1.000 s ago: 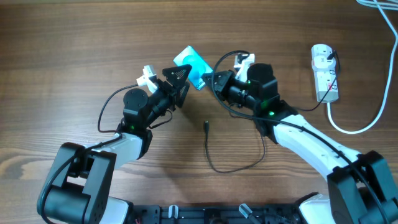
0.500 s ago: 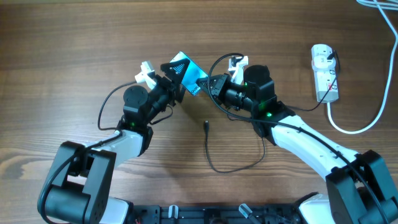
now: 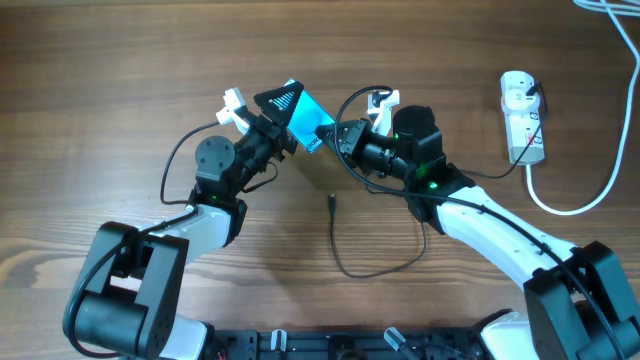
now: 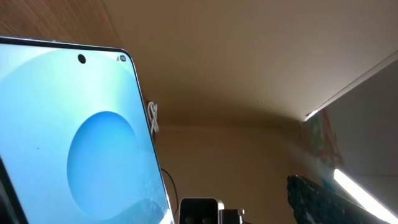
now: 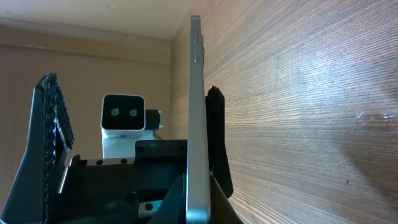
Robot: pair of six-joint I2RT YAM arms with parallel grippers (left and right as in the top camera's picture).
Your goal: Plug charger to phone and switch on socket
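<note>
The phone [image 3: 306,112] with its teal screen is lifted off the table between both arms. My right gripper [image 3: 328,134] is shut on its lower right end; in the right wrist view the phone [image 5: 196,106] stands edge-on, pinched at the bottom by the gripper [image 5: 198,208]. My left gripper [image 3: 282,106] is open, with one finger on each side of the phone's upper left end. The left wrist view is half filled by the screen [image 4: 87,143]. The charger's metal tip [image 3: 331,204] lies free on the table, and its black cable [image 3: 372,270] loops toward the socket [image 3: 521,125].
The socket lies at the right edge of the table, and a thick white cord [image 3: 590,195] curves away from it. A black plug [image 3: 537,95] sits in the strip's top outlet. The cable loop lies just below the two grippers.
My right gripper has carried the phone a little to the left. The left gripper has moved up so that its open fingers stand around the phone's far end.
</note>
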